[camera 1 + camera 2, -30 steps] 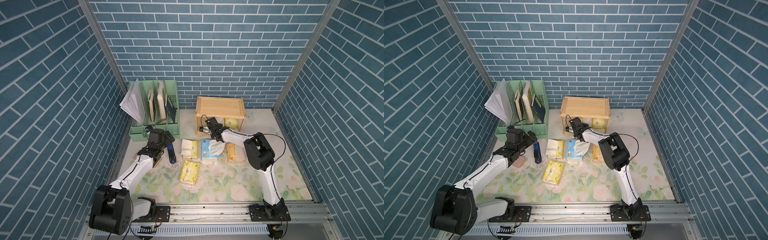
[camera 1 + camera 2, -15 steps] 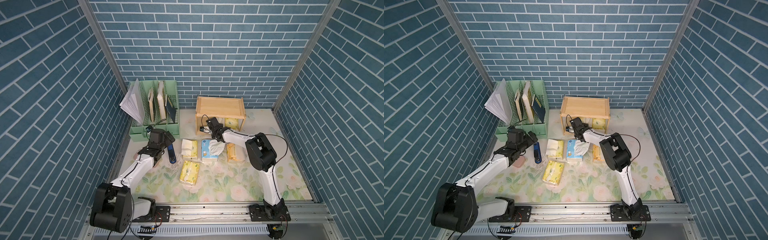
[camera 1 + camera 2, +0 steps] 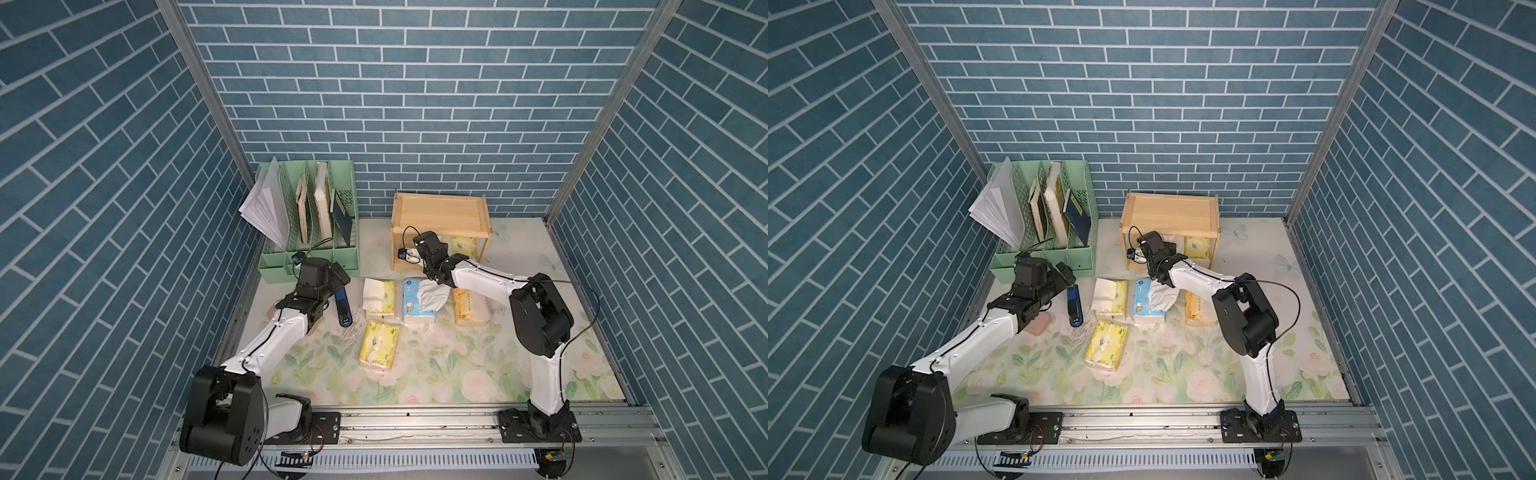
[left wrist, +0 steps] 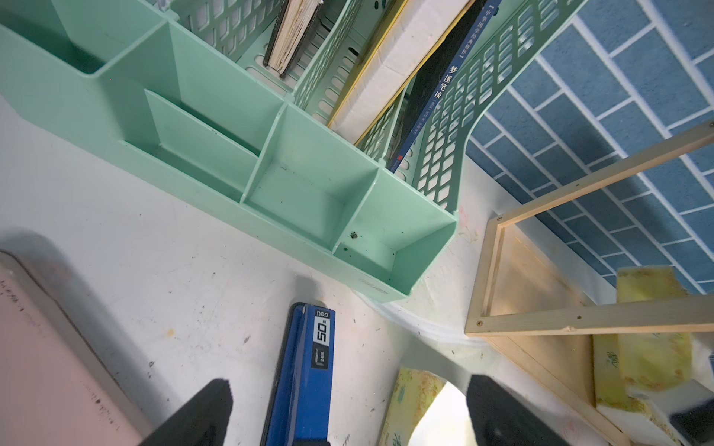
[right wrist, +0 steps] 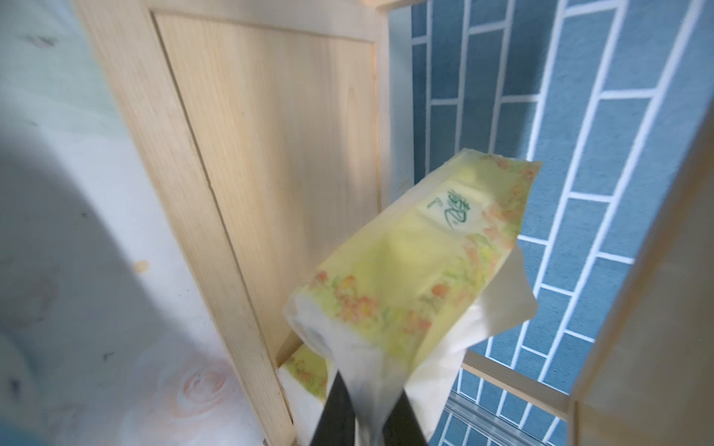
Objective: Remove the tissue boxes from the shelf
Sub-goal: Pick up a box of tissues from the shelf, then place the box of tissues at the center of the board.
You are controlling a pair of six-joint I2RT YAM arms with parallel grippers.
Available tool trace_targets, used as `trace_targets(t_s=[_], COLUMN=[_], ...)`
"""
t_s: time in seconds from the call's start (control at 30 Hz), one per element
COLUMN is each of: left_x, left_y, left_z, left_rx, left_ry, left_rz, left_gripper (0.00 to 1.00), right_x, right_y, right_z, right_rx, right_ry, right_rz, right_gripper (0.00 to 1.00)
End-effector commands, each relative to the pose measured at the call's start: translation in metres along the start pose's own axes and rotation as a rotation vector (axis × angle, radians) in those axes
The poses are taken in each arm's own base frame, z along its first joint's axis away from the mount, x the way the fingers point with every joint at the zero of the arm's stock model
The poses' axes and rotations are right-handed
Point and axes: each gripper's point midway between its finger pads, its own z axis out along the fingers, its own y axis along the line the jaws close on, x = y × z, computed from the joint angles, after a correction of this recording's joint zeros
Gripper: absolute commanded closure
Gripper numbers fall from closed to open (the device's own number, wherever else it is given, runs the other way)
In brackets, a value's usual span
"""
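The light wooden shelf (image 3: 440, 212) (image 3: 1169, 210) stands at the back. My right gripper (image 5: 367, 405) (image 3: 432, 248) reaches into its lower tier and is shut on the wrapper end of a yellow-green tissue box (image 5: 417, 251), which is tilted up with white tissue hanging out. Another yellow-green box (image 5: 305, 370) (image 3: 464, 246) lies in that tier. On the mat in front lie a yellow-green box (image 3: 379, 295), a blue-and-white one (image 3: 415, 301), an orange-yellow one (image 3: 469, 307) and another yellow-green one (image 3: 378, 340). My left gripper (image 4: 347, 413) (image 3: 338, 276) is open over the mat, holding nothing.
A blue stapler (image 4: 305, 370) (image 3: 343, 305) lies just under my left gripper. The mint green file organizer (image 3: 307, 224) with papers and books stands at the back left. A flat pink item (image 3: 1036, 324) lies under my left arm. Brick-patterned walls enclose three sides.
My right gripper's jaws have closed on the tissue box's wrapper inside the shelf. The left arm has not moved.
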Motion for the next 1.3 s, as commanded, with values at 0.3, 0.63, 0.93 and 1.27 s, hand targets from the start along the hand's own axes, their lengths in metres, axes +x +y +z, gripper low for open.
trace_targets(t_s=[0.3, 0.63, 0.93, 1.27], left_x=[-0.007, -0.012, -0.015, -0.015], left_y=[-0.001, -0.001, 0.0, -0.001], left_z=[-0.01, -0.025, -0.031, -0.034], left_rx=[0.02, 0.036, 0.046, 0.05], left_ry=[-0.026, -0.056, -0.073, -0.075], left_rz=[-0.013, -0.019, -0.023, -0.012], left_gripper=[0.0, 0.0, 0.0, 0.0], right_x=[-0.012, -0.013, -0.012, 0.008], right_y=[0.03, 0.099, 0.152, 0.202], right_z=[-0.098, -0.179, -0.242, -0.274], right_rx=[-0.074, -0.226, -0.349, -0.489], right_ry=[-0.084, -0.116, -0.077, 0.023], right_rz=[0.086, 0.163, 0.194, 0.178], right_gripper=[0.95, 0.95, 0.95, 0.95])
